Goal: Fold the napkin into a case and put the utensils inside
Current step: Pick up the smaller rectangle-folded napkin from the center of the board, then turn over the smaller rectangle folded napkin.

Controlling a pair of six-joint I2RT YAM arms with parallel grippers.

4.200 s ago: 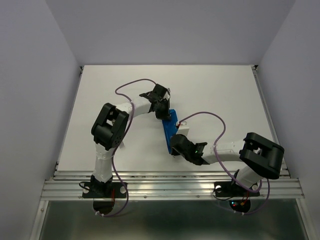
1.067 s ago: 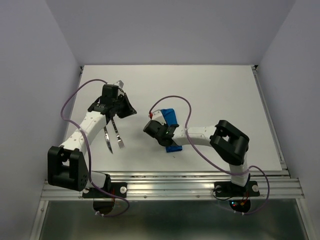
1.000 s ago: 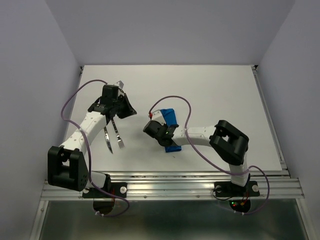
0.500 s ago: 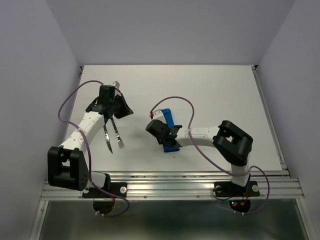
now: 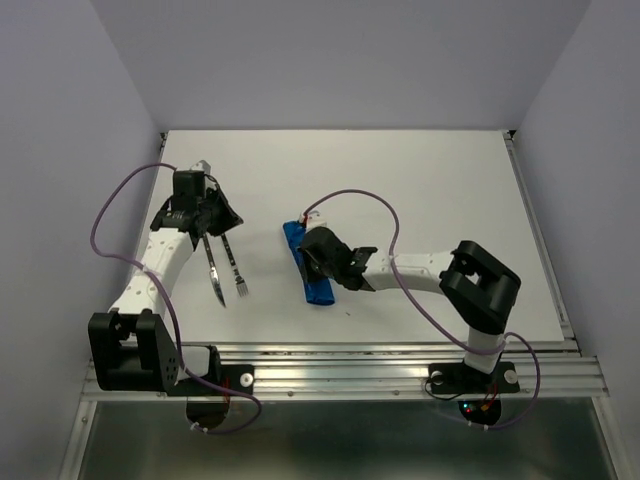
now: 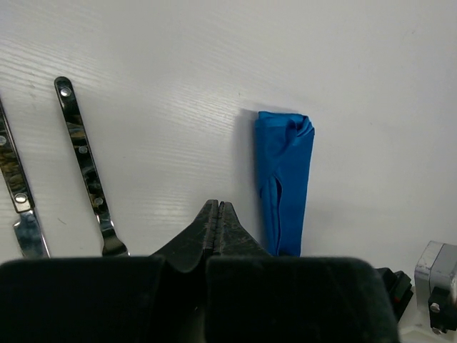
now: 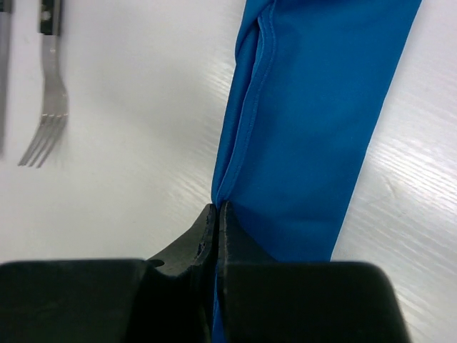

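The napkin point(image 5: 315, 288) is folded into a narrow bright blue case lying near the table's middle. My right gripper point(image 7: 216, 207) is shut on the napkin's long left edge point(image 7: 246, 128), pinching the hem between its jaws; from above it point(image 5: 312, 262) sits over the strip. The fork point(image 5: 234, 268) and knife point(image 5: 212, 278) lie side by side to the left, tines and blade toward the front. My left gripper point(image 5: 213, 222) hovers above their handles, shut with nothing in it point(image 6: 217, 207). Its view shows the fork handle point(image 6: 82, 164), the knife point(image 6: 14, 186) and the napkin point(image 6: 284, 179).
The white table point(image 5: 420, 180) has pale walls behind and on both sides, and an aluminium rail point(image 5: 340, 372) along its front edge. Purple cables loop off both arms above the surface. The fork's tines point(image 7: 44, 139) lie left of the napkin in the right wrist view.
My right gripper has shut on the napkin's edge and pulled the strip leftward, turning it. The left arm has drawn back to the left, still shut. Knife and fork have not moved.
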